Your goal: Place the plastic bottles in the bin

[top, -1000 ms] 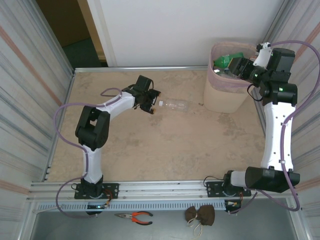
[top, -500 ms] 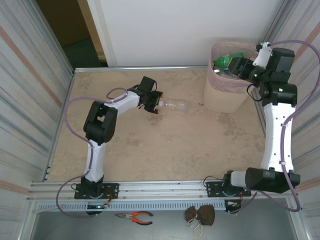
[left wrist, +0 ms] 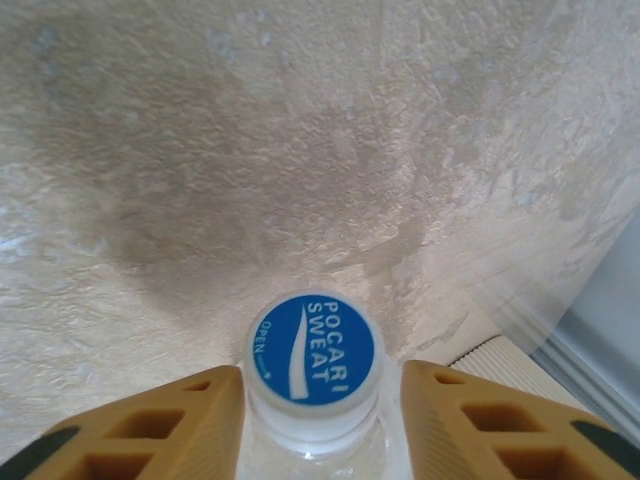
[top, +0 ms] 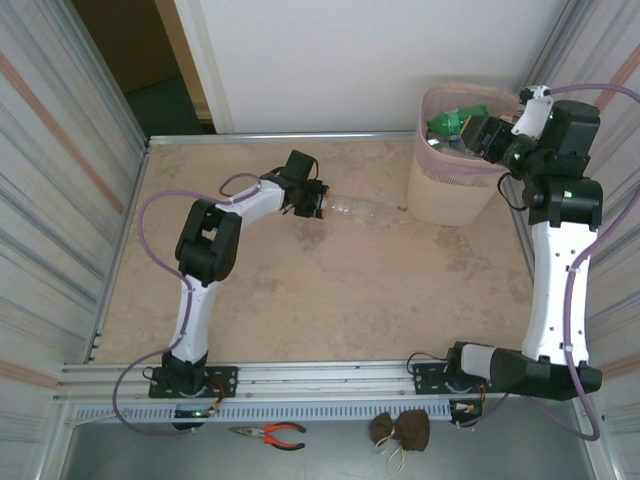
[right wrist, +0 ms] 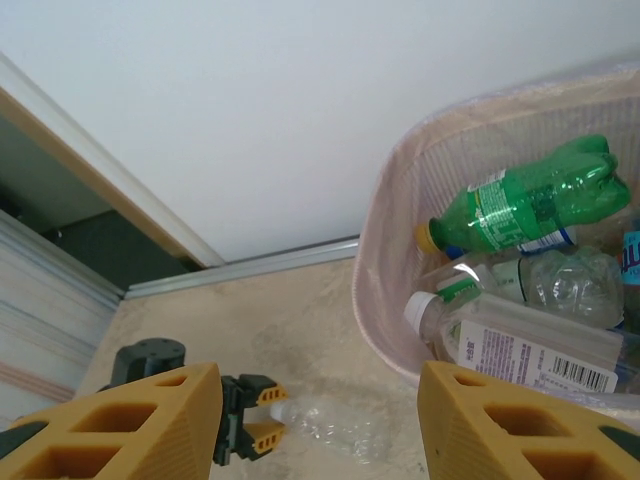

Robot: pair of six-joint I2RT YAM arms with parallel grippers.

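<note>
Beige table point(top: 300, 300), tall bin point(top: 440, 195) with bottles point(right wrist: 520, 200) inside; clear bottle point(top: 355, 210) lying just left of bin, left gripper point(top: 320, 203) closing on its neck; right gripper point(top: 476, 135) above bin rim, jaws apart, empty

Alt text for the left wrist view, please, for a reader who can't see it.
The left gripper is closing on the neck of a clear plastic bottle, its blue Pocari Sweat cap facing the camera. Mottled beige table lies beyond.
</note>
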